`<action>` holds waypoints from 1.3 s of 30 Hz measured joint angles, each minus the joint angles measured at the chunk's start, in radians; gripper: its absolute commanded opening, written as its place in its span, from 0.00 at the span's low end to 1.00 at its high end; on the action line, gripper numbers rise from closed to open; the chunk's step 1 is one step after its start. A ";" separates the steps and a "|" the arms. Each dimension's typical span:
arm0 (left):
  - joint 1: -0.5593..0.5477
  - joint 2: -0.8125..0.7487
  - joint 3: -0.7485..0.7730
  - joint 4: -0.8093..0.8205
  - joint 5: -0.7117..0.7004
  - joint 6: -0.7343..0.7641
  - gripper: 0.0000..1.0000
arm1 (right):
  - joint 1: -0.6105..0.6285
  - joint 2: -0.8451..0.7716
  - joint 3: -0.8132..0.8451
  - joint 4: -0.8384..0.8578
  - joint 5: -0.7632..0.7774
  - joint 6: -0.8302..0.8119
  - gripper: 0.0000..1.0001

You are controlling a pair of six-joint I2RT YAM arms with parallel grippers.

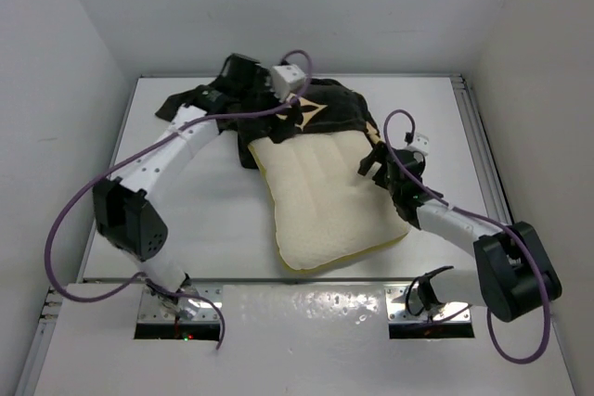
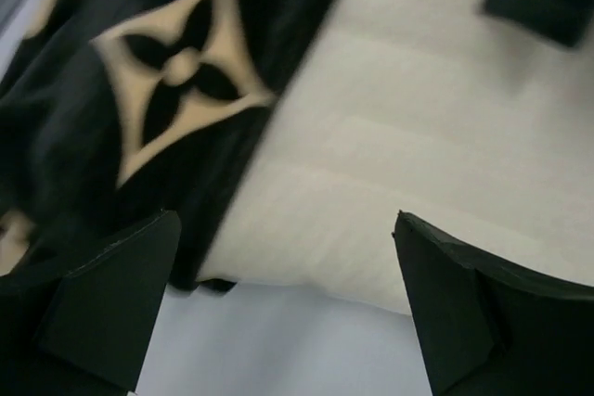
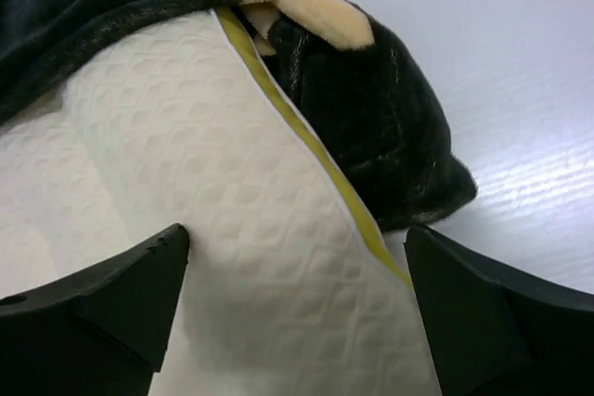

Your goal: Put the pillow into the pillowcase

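Note:
The cream-yellow dimpled pillow (image 1: 325,206) lies mid-table, its far end tucked under the mouth of the black pillowcase (image 1: 325,110) with tan flower motifs. My left gripper (image 1: 264,118) hangs open above the pillow's far-left corner. In the left wrist view its jaws (image 2: 288,312) stand wide over bare table, with the pillow (image 2: 408,136) and pillowcase (image 2: 139,90) beyond. My right gripper (image 1: 373,160) is open at the pillow's right edge. In the right wrist view its jaws (image 3: 297,312) straddle the pillow (image 3: 186,183) and its yellow seam, near the pillowcase (image 3: 380,108).
White walls (image 1: 74,34) close in the table on the left, back and right. A metal rail (image 1: 484,159) runs along the table's right edge. Purple cables (image 1: 83,197) loop off both arms. A loose black flap of pillowcase (image 1: 176,104) lies at far left.

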 measured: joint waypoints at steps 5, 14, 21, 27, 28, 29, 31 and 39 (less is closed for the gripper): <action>0.214 -0.126 -0.239 0.111 -0.183 -0.081 0.00 | -0.042 0.053 0.161 -0.188 -0.095 -0.156 0.29; 0.344 0.072 -0.396 0.222 -0.210 -0.094 0.73 | 0.110 0.022 0.371 -0.314 -0.164 -0.338 0.64; 0.334 0.229 -0.408 0.373 -0.190 -0.113 0.84 | 0.277 0.094 0.461 -0.381 -0.165 -0.365 0.72; 0.334 0.338 -0.351 0.454 -0.179 -0.125 0.76 | 0.372 0.137 0.476 -0.448 -0.148 -0.361 0.83; 0.334 0.346 -0.343 0.464 -0.177 -0.128 0.65 | 0.389 0.149 0.484 -0.455 -0.146 -0.361 0.84; 0.334 0.358 -0.327 0.465 -0.174 -0.133 0.60 | 0.407 0.164 0.496 -0.460 -0.143 -0.367 0.85; 0.334 0.375 -0.307 0.476 -0.159 -0.133 0.49 | 0.443 0.205 0.526 -0.459 -0.140 -0.377 0.89; 0.341 0.382 -0.300 0.486 -0.068 -0.152 0.00 | 0.489 0.433 0.729 -0.451 -0.166 -0.372 0.94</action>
